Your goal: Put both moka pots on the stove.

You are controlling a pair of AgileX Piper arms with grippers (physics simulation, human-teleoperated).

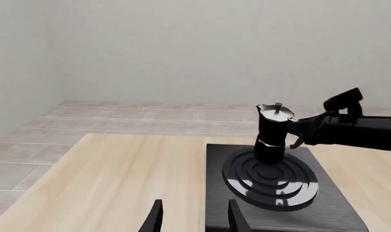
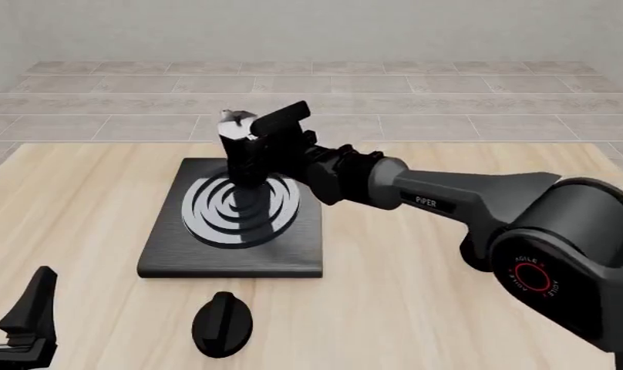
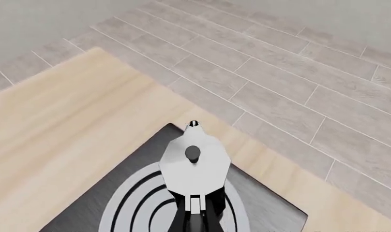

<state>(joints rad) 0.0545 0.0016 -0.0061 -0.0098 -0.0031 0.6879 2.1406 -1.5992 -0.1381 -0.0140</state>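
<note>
One moka pot (image 2: 237, 146), black with a silver lid (image 3: 194, 162), stands upright over the back part of the stove's ring burner (image 2: 240, 208). I cannot tell whether its base touches the burner. My right gripper (image 2: 260, 146) reaches in from the right and is shut on the pot's side handle (image 1: 297, 129). The stove (image 1: 279, 203) is a flat black slab on the wooden table. My left gripper (image 1: 195, 220) is open and holds nothing. It hangs low at the near left of the table (image 2: 25, 324), well short of the stove.
A black teardrop-shaped knob (image 2: 222, 324) lies on the table just in front of the stove's near edge. The light wooden table (image 2: 75, 200) extends to either side of the stove. A tiled floor (image 2: 415, 100) and a pale wall lie beyond its far edge.
</note>
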